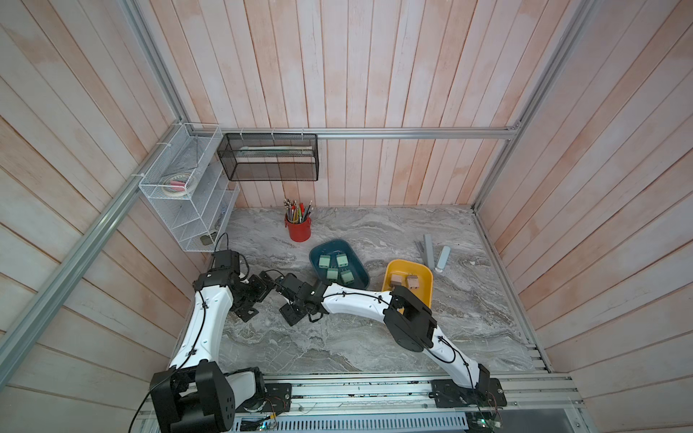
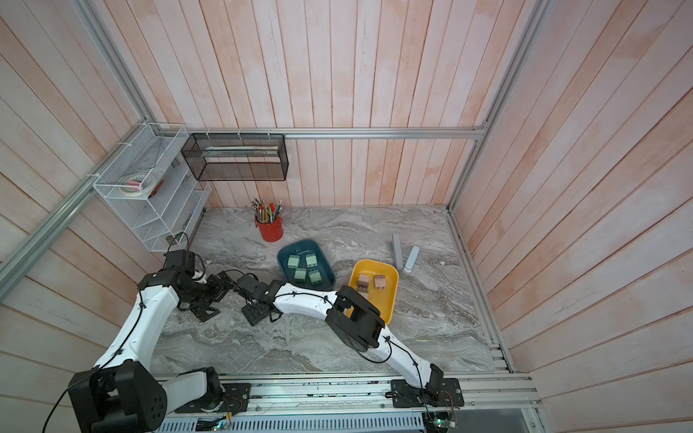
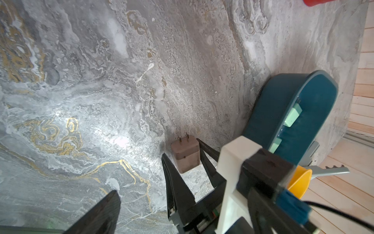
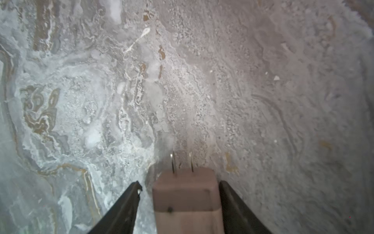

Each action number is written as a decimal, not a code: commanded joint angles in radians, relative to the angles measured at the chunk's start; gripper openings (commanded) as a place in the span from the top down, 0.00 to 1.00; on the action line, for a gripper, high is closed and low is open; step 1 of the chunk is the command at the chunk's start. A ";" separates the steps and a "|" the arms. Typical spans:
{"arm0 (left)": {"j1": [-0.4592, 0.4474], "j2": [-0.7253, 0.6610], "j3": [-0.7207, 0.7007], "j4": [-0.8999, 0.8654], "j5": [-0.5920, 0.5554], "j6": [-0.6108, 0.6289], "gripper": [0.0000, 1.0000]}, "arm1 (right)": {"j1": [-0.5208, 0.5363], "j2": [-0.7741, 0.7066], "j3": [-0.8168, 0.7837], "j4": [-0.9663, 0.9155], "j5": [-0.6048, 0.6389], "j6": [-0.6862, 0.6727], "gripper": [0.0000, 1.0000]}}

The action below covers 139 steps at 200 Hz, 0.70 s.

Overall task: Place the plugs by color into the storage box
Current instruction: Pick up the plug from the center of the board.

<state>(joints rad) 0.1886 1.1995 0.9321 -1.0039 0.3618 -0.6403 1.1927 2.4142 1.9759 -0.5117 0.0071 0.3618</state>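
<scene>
Right wrist view, lower centre: pink plug (image 4: 186, 194) lay on table (image 4: 81, 101), prongs away. R gripper (image 4: 180, 184) straddled its flat sides, prob. for a square squeeze; gap one side, not pinching. L gripper (image 1: 248, 312) spread wide.

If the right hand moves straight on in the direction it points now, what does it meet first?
The pale pink plug lying between the fingers of the right hand, prongs pointing ahead; a gap shows at one finger. Beyond it only marble tabletop shows, at unclear depth.
</scene>
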 commanded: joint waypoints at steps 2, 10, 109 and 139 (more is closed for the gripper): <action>0.000 -0.023 -0.013 0.011 0.010 -0.008 0.00 | 0.002 -0.002 -0.053 -0.031 0.020 0.000 0.39; 0.000 -0.023 -0.015 0.013 0.011 -0.010 0.00 | 0.002 -0.008 -0.065 -0.026 0.022 0.001 0.41; 0.000 -0.055 -0.038 0.024 0.014 -0.033 0.00 | -0.027 -0.235 -0.260 0.052 0.038 0.067 0.66; 0.000 -0.053 -0.042 0.033 0.019 -0.038 0.00 | -0.076 -0.380 -0.366 0.060 0.074 0.101 0.67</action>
<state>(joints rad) 0.1886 1.1591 0.8989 -0.9924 0.3702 -0.6685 1.1645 2.1723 1.6699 -0.4538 0.0315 0.4164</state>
